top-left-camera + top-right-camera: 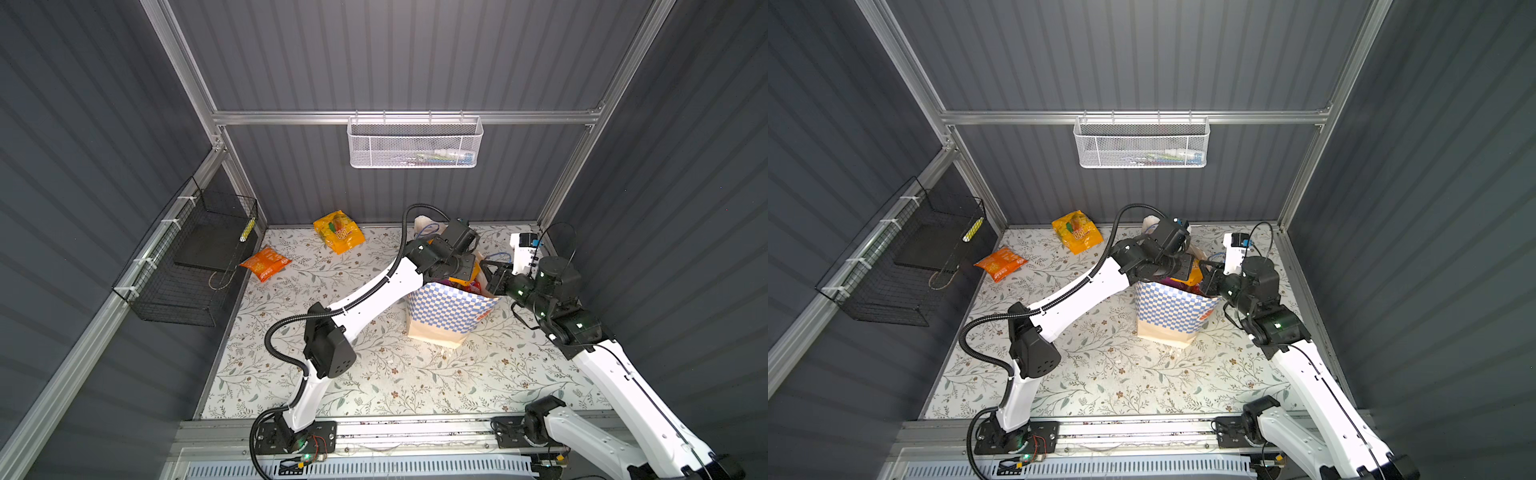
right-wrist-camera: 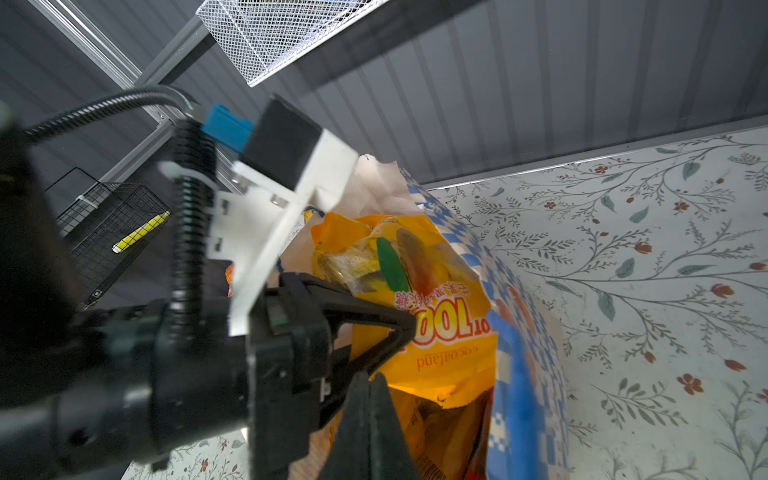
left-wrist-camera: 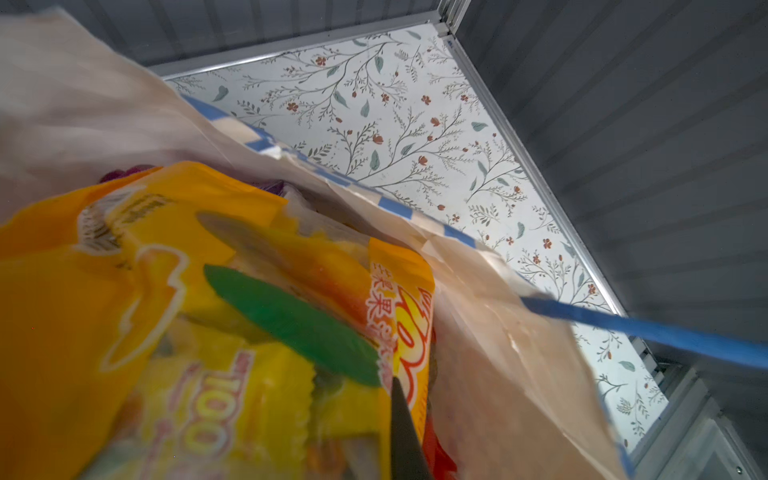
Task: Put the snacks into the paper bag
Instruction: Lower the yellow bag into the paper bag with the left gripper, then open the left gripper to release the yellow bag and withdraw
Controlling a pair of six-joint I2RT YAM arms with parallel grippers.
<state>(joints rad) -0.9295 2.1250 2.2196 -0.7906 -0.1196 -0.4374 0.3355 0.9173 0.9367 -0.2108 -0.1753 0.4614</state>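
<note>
Upright on the floral table (image 1: 374, 374), right of the middle and toward the back: bag (image 1: 449, 309) (image 1: 1173, 307), mouth open, checkered wall toward the camera in both top views. Over that mouth, left gripper (image 2: 409, 328), jaws clamped on a yellow packet (image 2: 449, 357) (image 3: 166, 291) marked "100", the packet sitting in the opening, partly inside. Beneath and beside it, slivers of a purple wrapper (image 3: 124, 173) and a red wrapper (image 3: 440, 457) already within. At the bag's right rim, right gripper (image 1: 487, 266) (image 2: 370, 399), jaws pressed together; any pinch on paper or cord impossible to tell. Blue cord (image 3: 644, 328) drawn taut away from the rim in the left wrist view. Outside the bag, flat on the table: a second yellow packet (image 1: 338, 231) (image 1: 1077, 232) against the back edge, well left of the bag, and an orange packet (image 1: 266, 262) (image 1: 1000, 264) farther left, just beside the black basket (image 1: 187, 266) on the left wall. High on the back wall, a white basket (image 1: 413, 143).
</note>
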